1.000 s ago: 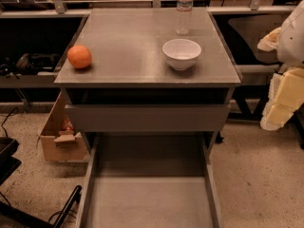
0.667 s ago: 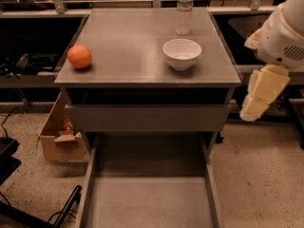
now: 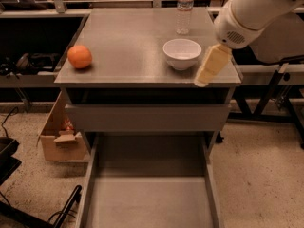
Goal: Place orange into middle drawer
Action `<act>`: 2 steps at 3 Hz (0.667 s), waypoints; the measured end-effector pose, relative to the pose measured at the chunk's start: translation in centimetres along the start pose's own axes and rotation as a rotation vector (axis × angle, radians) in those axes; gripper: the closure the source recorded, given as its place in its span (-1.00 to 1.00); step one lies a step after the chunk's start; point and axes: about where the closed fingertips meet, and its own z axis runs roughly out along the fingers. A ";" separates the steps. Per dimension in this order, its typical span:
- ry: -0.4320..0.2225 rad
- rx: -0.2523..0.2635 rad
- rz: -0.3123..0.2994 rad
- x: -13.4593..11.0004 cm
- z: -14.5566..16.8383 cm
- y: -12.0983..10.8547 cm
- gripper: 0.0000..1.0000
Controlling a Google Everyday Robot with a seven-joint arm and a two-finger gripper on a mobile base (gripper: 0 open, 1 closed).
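The orange (image 3: 80, 57) sits on the left side of the grey cabinet top (image 3: 128, 37), near its front edge. The middle drawer (image 3: 149, 198) is pulled far out below, its flat floor bare. My gripper (image 3: 210, 66) hangs from the white arm (image 3: 251, 11) at the upper right, above the right front corner of the cabinet top, just right of the white bowl (image 3: 182, 52). It is far to the right of the orange and holds nothing that I can see.
A water bottle (image 3: 185, 4) stands at the back of the top. A plain grey drawer front (image 3: 147, 118) sits slightly out above the open drawer. A cardboard box (image 3: 59, 137) stands on the floor at the left. Black gear lies at the lower left.
My arm has swung left from the right edge of the view to above the right front corner of the cabinet top. The orange, bowl and drawer have not moved.
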 end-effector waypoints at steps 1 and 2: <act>-0.098 -0.012 0.050 -5.0 2.6 -1.6 -1.00; -0.216 -0.089 0.112 -8.7 3.6 -0.8 -1.00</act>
